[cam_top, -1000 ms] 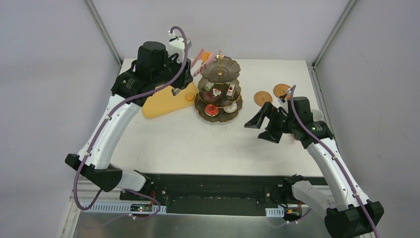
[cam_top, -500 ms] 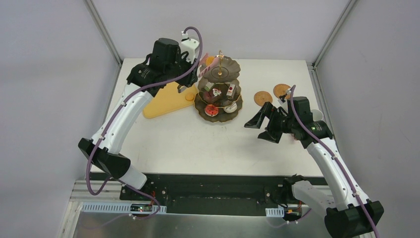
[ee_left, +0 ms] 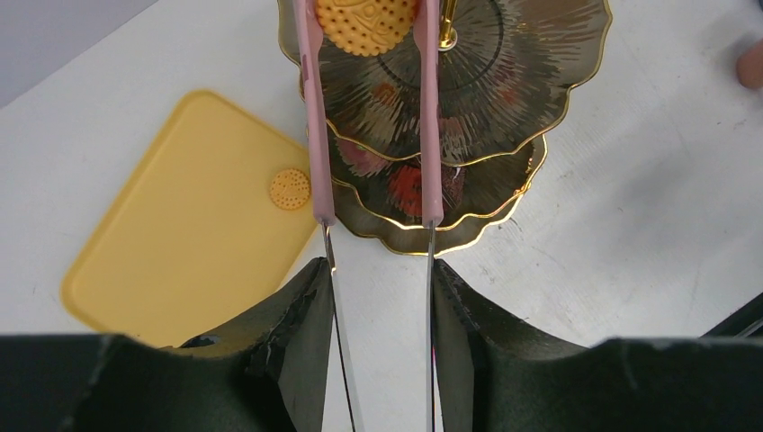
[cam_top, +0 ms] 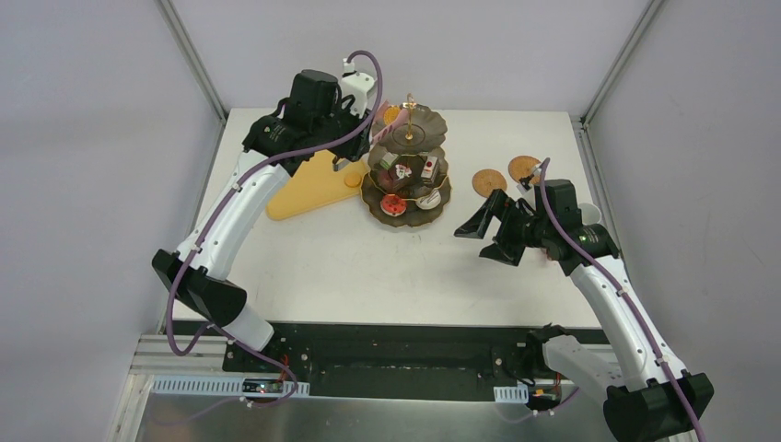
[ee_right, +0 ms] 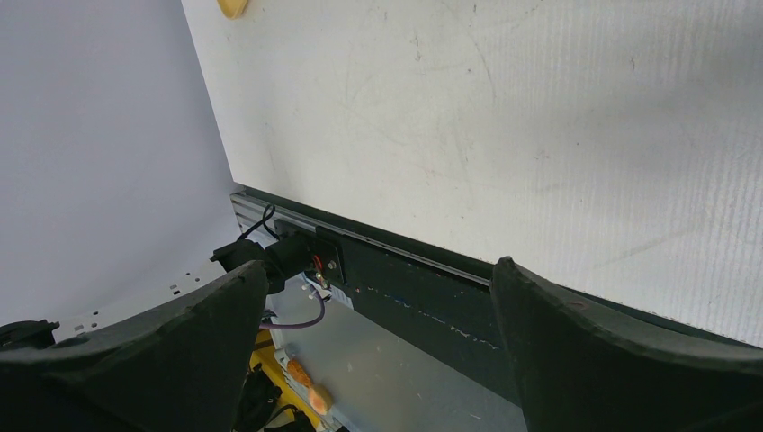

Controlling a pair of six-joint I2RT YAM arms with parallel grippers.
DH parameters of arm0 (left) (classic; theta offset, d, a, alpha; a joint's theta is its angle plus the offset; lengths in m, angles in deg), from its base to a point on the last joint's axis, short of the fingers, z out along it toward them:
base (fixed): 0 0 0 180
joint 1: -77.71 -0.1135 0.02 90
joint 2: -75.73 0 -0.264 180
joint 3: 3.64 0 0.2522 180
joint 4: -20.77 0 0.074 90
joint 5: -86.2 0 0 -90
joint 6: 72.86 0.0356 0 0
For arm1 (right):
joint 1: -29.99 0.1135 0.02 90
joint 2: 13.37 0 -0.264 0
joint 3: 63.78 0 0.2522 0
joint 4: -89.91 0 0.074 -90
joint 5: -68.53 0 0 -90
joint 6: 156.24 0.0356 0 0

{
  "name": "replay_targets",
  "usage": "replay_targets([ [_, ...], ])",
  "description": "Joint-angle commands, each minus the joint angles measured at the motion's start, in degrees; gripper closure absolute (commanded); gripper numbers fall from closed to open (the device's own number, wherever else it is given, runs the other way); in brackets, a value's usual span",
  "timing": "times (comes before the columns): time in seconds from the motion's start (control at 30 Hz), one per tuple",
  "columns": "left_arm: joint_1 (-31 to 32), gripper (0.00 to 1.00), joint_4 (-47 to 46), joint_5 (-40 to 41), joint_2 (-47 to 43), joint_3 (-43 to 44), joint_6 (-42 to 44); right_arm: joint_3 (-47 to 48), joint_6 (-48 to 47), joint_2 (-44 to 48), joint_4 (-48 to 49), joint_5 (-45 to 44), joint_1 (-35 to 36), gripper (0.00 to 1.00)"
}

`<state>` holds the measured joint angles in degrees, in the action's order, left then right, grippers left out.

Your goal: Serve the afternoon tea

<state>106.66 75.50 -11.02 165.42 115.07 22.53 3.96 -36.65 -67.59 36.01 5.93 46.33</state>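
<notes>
My left gripper (ee_left: 380, 270) is shut on pink tongs (ee_left: 312, 117), whose tips pinch an orange cookie (ee_left: 364, 13) just above the top tier of the dark scalloped stand (ee_left: 513, 81). In the top view the tongs (cam_top: 376, 122) reach the stand (cam_top: 411, 134) from the left. Small cakes (cam_top: 405, 170) sit on its lower tiers. A second orange cookie (ee_left: 290, 189) lies on the yellow tray (ee_left: 171, 252). Two woven coasters (cam_top: 489, 180) lie to the right of the stand. My right gripper (cam_top: 488, 226) hovers open and holds nothing, near the coasters.
The yellow tray (cam_top: 308, 189) lies left of the stand. A pale cup (cam_top: 590, 214) is partly hidden behind my right arm. In the right wrist view, the table's near edge (ee_right: 378, 238) and the black mounting rail lie beyond the open jaws.
My left arm has shifted slightly right and down, keeping the tongs and cookie at the stand's top tier. The right arm has not moved.
</notes>
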Motion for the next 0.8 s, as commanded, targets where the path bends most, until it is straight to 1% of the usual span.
replay_targets([
  [0.0,0.6,0.60,-1.7,0.5,0.1,2.3,1.4,0.0,0.3,0.4,0.6,0.1,-0.4,0.01],
  [0.13,0.6,0.60,-1.2,0.3,0.4,2.1,1.5,0.2,0.4,0.7,0.6,0.1,-0.4,0.01],
  [0.47,0.6,0.56,-0.6,0.9,0.4,1.7,2.0,0.3,0.3,0.6,0.5,0.4,-0.4,0.01],
  [0.77,0.6,0.54,-1.0,1.6,-0.3,2.4,2.4,0.1,0.4,1.2,0.4,0.3,-0.5,0.01],
])
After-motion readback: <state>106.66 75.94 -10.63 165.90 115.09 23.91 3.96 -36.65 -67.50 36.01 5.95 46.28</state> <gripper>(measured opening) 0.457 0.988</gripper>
